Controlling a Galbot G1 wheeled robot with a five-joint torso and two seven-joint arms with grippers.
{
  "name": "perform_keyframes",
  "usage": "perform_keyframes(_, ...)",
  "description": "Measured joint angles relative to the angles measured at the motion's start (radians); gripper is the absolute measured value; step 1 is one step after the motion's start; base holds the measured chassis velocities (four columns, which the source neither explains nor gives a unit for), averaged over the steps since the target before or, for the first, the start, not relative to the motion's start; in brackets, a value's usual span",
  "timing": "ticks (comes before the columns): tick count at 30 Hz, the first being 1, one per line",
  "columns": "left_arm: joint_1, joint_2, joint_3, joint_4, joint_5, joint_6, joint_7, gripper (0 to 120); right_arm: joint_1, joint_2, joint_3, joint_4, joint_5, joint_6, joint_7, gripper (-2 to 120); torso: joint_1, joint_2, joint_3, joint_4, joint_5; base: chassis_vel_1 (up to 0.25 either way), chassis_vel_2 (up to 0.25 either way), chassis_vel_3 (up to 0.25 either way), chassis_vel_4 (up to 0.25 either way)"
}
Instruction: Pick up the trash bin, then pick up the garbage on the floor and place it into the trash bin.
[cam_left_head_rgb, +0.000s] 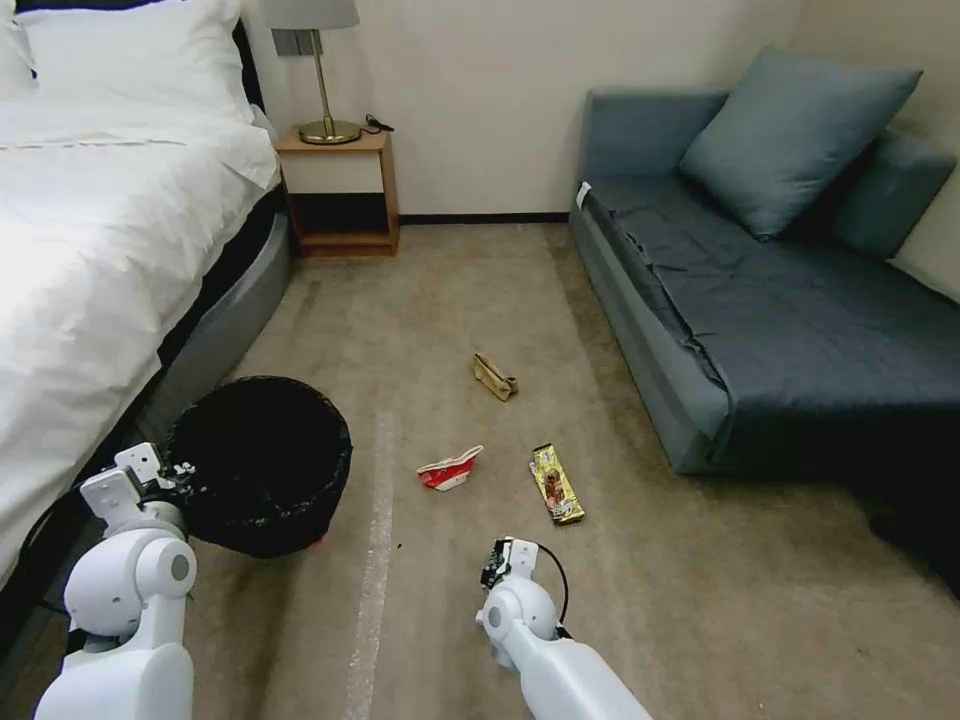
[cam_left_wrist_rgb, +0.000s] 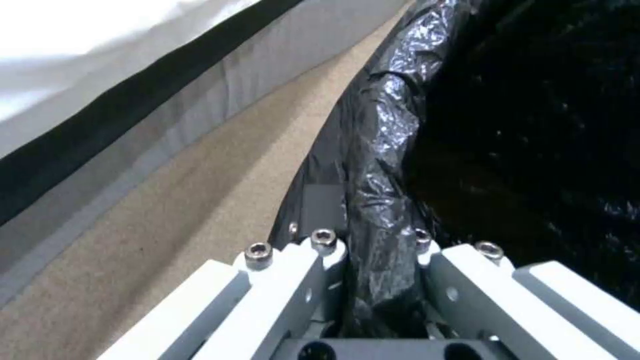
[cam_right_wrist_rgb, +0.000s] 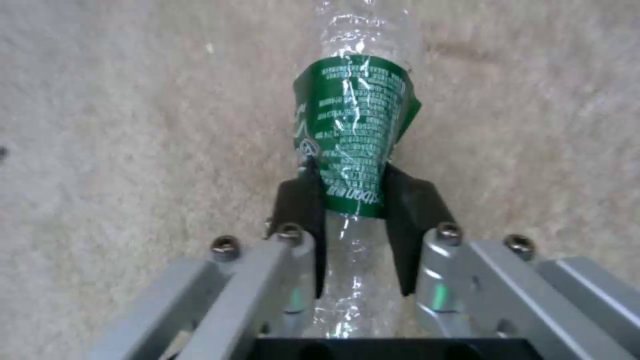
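The trash bin (cam_left_head_rgb: 262, 462), round and black with a crinkly bag lining, is held up off the carpet beside the bed. My left gripper (cam_left_head_rgb: 183, 470) is shut on its near rim, and the left wrist view shows the bagged rim (cam_left_wrist_rgb: 383, 150) pinched in the left gripper (cam_left_wrist_rgb: 373, 225). My right gripper (cam_left_head_rgb: 497, 566) is low over the carpet. It is closing on a crushed clear bottle with a green label (cam_right_wrist_rgb: 360, 100), lengthwise in the right gripper (cam_right_wrist_rgb: 352, 172). Other garbage lies ahead: a red-and-white carton (cam_left_head_rgb: 448, 468), a yellow wrapper (cam_left_head_rgb: 557, 484) and a tan paper bag (cam_left_head_rgb: 495, 377).
A white bed (cam_left_head_rgb: 100, 250) runs along the left, close to the bin. A wooden nightstand (cam_left_head_rgb: 340, 190) with a lamp stands at the back wall. A blue-grey sofa (cam_left_head_rgb: 780, 300) fills the right. Open carpet lies between bed and sofa.
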Motion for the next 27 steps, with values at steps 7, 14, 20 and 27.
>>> perform_keyframes(7, 0.013, -0.002, 0.014, -0.008, 0.002, -0.001, 0.0, 3, -0.023, -0.072, 0.005, 0.212, 0.051, -0.008, 0.005, 8, 0.0, 0.0, 0.0, 0.0, 0.0002, 0.0, 0.0, 0.0, 0.0)
perform_keyframes(14, 0.025, -0.011, 0.053, -0.001, 0.012, -0.001, 0.0, 3, -0.007, -0.14, -0.026, 0.565, 0.241, -0.027, 0.006, 8, 0.0, 0.0, 0.0, 0.0, 0.0, 0.0, 0.0, 0.0, 0.0)
perform_keyframes(20, 0.026, -0.021, 0.086, 0.006, 0.014, 0.002, -0.001, 3, 0.042, -0.151, -0.119, 0.68, 0.336, -0.01, 0.009, 8, 0.0, 0.0, 0.0, 0.0, 0.0, 0.0, 0.0, 0.0, 0.0)
perform_keyframes(27, 0.035, -0.04, 0.118, 0.016, 0.023, 0.005, -0.001, 3, 0.106, -0.104, -0.255, 0.632, 0.345, 0.016, 0.009, 8, 0.0, 0.0, 0.0, 0.0001, -0.0001, 0.0, 0.0, 0.0, 0.0)
